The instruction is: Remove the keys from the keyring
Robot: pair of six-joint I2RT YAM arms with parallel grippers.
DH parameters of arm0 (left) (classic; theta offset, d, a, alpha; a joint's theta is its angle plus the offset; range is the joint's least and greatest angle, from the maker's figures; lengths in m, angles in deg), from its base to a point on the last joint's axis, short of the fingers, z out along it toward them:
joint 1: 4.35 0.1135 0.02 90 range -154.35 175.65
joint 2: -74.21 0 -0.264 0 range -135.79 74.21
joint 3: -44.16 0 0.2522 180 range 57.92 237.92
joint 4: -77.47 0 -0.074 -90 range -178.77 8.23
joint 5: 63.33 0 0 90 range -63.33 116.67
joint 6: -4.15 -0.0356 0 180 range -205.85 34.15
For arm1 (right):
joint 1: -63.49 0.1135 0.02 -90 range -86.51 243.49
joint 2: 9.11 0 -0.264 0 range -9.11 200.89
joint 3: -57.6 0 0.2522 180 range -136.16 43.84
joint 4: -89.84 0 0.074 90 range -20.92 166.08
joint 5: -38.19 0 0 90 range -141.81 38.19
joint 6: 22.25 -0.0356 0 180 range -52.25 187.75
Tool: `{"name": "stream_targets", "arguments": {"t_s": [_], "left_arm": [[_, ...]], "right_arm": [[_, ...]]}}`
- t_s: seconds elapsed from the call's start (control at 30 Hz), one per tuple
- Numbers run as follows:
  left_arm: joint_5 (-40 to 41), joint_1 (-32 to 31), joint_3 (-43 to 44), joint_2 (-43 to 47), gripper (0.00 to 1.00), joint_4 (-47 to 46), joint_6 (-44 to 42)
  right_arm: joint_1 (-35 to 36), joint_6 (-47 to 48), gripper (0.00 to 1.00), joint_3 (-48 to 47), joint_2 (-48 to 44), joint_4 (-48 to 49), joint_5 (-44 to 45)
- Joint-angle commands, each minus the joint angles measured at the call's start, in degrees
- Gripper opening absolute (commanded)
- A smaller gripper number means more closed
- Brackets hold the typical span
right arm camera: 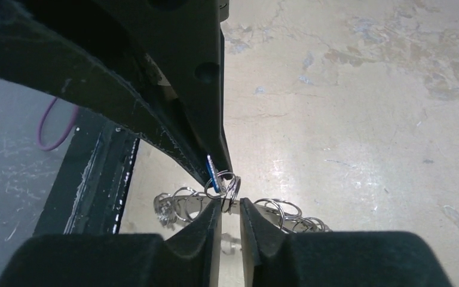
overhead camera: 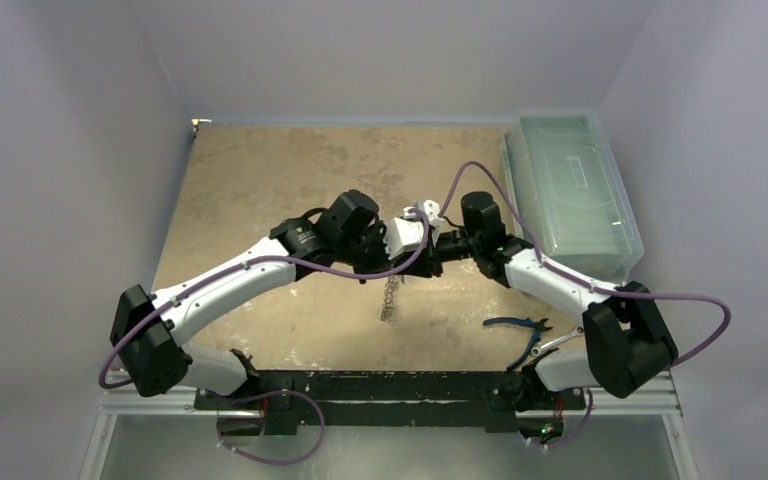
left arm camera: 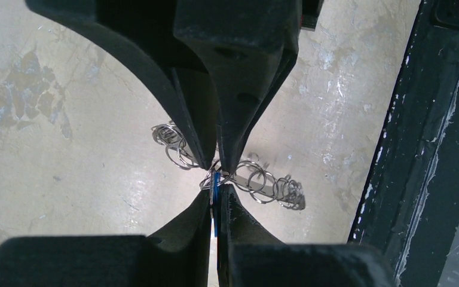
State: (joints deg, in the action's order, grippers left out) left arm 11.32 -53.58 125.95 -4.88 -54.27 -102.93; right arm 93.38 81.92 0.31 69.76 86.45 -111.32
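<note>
Both grippers meet above the middle of the table. My left gripper (overhead camera: 385, 262) (left arm camera: 216, 190) is shut on a blue-headed key (left arm camera: 215, 182), which also shows in the right wrist view (right arm camera: 213, 172). My right gripper (overhead camera: 412, 258) (right arm camera: 231, 203) faces it tip to tip, its jaws a narrow gap apart, closing on a small silver ring (right arm camera: 231, 188) of the keyring bunch. The rest of the keyring, a string of silver rings and keys (overhead camera: 389, 297) (left arm camera: 263, 182) (right arm camera: 281, 209), hangs below the two grippers just over the table.
Blue-handled pliers (overhead camera: 520, 325) lie at the front right near the right arm's base. A clear plastic box (overhead camera: 570, 190) stands along the table's right edge. A black rail (overhead camera: 380, 385) runs along the front edge.
</note>
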Motion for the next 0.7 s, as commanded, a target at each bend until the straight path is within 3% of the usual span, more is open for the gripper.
{"name": "stream_targets", "arguments": {"t_s": [0.0,0.2,0.67], "left_arm": [[-1.4,1.1,2.3,0.6,0.0,-2.1,1.6],[-2.1,2.7,1.8,0.8,0.0,-2.1,2.6],[-8.1,8.6,-1.3,-3.5,0.0,-2.0,7.1]], "right_arm": [[0.3,1.8,0.17,0.7,-0.5,1.9,0.8],[0.2,3.1,0.0,0.8,-1.1,1.7,0.5],[0.2,7.7,0.0,1.2,-1.9,4.4,0.7]]}}
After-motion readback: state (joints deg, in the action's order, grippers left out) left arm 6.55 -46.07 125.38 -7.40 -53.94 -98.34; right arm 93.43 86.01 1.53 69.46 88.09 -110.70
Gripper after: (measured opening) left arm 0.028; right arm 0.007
